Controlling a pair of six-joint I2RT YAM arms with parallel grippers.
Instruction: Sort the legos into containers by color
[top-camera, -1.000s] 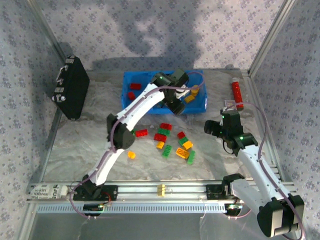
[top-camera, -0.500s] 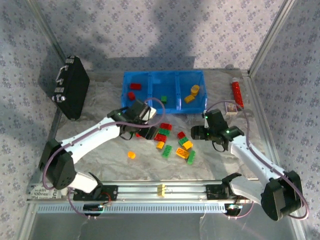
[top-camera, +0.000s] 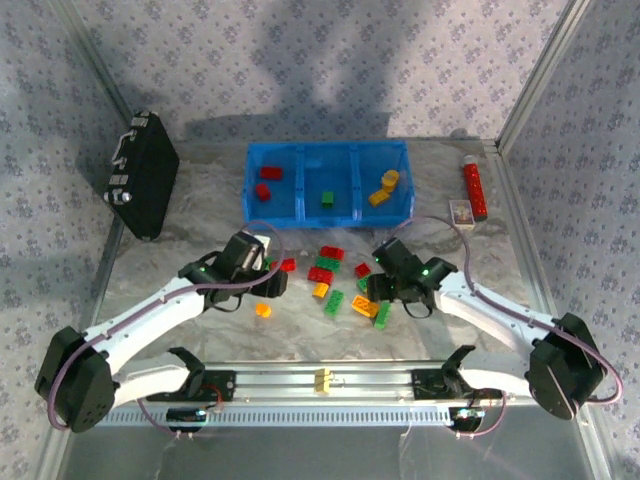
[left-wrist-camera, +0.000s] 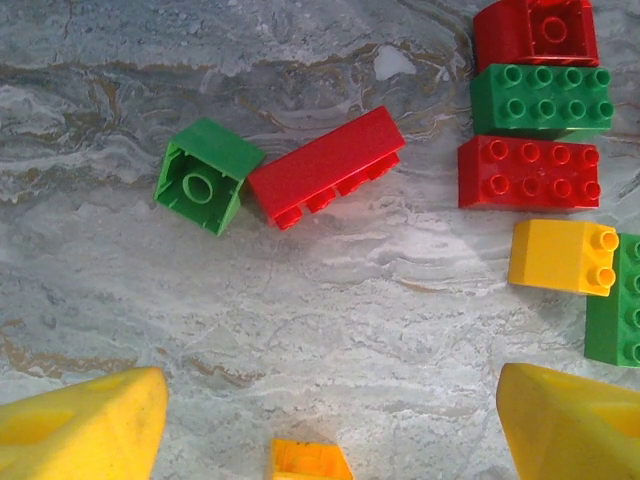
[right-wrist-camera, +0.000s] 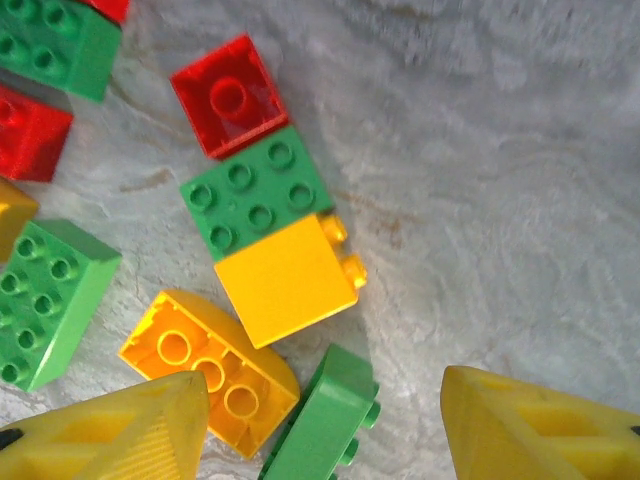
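The marbled table (top-camera: 180, 230) carries a black case (top-camera: 143, 188) propped at far left. The blue bin (top-camera: 326, 147) sits at far centre, its long axis running left to right. Its three compartments (split by two blue dividers) hold two red bricks (top-camera: 266, 181) on the left, a single green brick (top-camera: 327, 198) in the middle and orange pieces (top-camera: 385, 187) on the right. A red tube (top-camera: 472, 190) lies right of the bin, pointing near to far. Both arms reach low toward the table's middle, where the loose legos (top-camera: 320, 274) lie scattered between them, nearer than the bin.

The left gripper (top-camera: 270, 284) is released, its yellow fingers (left-wrist-camera: 85, 430) spread wide with nothing clasped. A lone orange brick (left-wrist-camera: 310, 462) sits on the table between them. Ahead lies a long red brick (left-wrist-camera: 325, 168) on its side, long axis slanting, studs facing the gripper. It meets at a corner a small green brick (left-wrist-camera: 205, 175) turned hollow side up.

The right gripper (top-camera: 380, 292) also stands parted, holding nothing. Between its fingers (right-wrist-camera: 540, 430) an edge-on green brick (right-wrist-camera: 325, 415) rests against an upturned orange brick (right-wrist-camera: 205, 370) whose long axis runs diagonally. Beyond them a yellow brick (right-wrist-camera: 285, 280) lies on its side, studs pointing right in that view. It touches a flat green brick (right-wrist-camera: 255, 198) with its studs up.
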